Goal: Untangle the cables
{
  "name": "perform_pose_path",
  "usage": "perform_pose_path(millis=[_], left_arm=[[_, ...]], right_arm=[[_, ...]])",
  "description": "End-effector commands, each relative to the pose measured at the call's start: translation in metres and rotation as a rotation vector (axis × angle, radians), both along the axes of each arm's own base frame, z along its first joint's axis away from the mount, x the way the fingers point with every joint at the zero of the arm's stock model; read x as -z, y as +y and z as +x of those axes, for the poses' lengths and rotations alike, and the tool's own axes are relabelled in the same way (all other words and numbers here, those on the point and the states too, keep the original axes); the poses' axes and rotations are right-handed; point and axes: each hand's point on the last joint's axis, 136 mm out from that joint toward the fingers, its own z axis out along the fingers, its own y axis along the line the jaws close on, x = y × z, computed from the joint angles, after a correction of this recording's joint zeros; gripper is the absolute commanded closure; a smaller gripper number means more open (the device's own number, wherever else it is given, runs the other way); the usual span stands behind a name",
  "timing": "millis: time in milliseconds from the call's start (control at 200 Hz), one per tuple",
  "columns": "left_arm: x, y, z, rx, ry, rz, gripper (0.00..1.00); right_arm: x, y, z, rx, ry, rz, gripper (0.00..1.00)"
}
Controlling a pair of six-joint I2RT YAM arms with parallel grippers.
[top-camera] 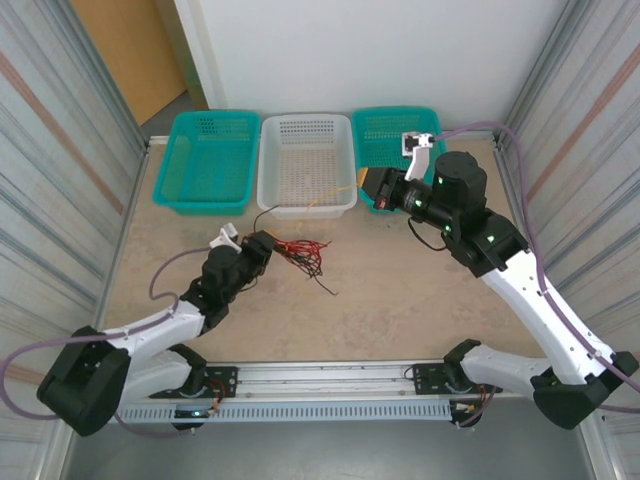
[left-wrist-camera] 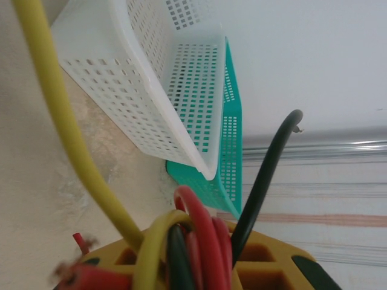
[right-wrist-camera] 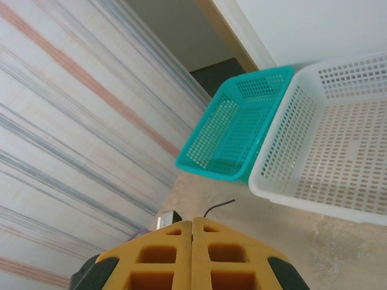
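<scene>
A bundle of red and black cables (top-camera: 300, 250) hangs over the table left of centre, with my left gripper (top-camera: 265, 245) shut on its left end. In the left wrist view, red, black and yellow loops (left-wrist-camera: 202, 232) sit packed between the yellow fingers (left-wrist-camera: 272, 263). A black cable end (left-wrist-camera: 266, 175) sticks up from them. One yellow cable (top-camera: 330, 200) rises off the bundle, over the white basket's front corner, to my right gripper (top-camera: 368, 186). That gripper (right-wrist-camera: 192, 226) has its jaws pressed together. The cable is hidden behind its fingers. A black cable tip (right-wrist-camera: 221, 206) shows beyond them.
Three baskets line the far edge: a teal one (top-camera: 205, 207) on the left, a white one (top-camera: 305, 208) in the middle and a teal one (top-camera: 385, 125) on the right, behind the right arm. Corrugated walls close both sides. A loose black tail (top-camera: 325, 287) trails toward the table's middle.
</scene>
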Motion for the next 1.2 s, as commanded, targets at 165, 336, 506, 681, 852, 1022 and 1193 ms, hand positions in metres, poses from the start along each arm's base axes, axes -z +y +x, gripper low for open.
perform_pose_path(millis=[165, 336, 506, 681, 852, 1022, 1193], left_arm=[[0.034, 0.015, 0.012, -0.129, 0.113, -0.029, 1.0], [0.051, 0.011, 0.01, -0.113, 0.168, -0.02, 0.89], [0.079, 0.007, 0.005, -0.107, 0.247, -0.003, 0.62], [0.101, 0.001, 0.0, -0.098, 0.301, -0.021, 0.51], [0.109, -0.007, 0.002, -0.08, 0.31, -0.04, 0.64], [0.101, -0.016, 0.003, -0.037, 0.276, -0.058, 0.42], [0.067, -0.01, -0.002, -0.01, 0.186, -0.034, 0.29]], right_arm=[[-0.042, -0.016, -0.011, 0.038, -0.133, 0.056, 1.0], [-0.034, -0.017, -0.014, 0.041, -0.128, 0.053, 1.0], [-0.036, -0.017, -0.014, 0.04, -0.135, 0.056, 1.0], [-0.038, -0.013, -0.015, 0.025, -0.138, 0.064, 1.0], [-0.04, -0.013, -0.016, 0.026, -0.148, 0.064, 1.0], [-0.039, -0.019, -0.016, 0.049, -0.158, 0.036, 1.0], [-0.039, -0.039, -0.02, 0.124, -0.175, -0.021, 1.0]])
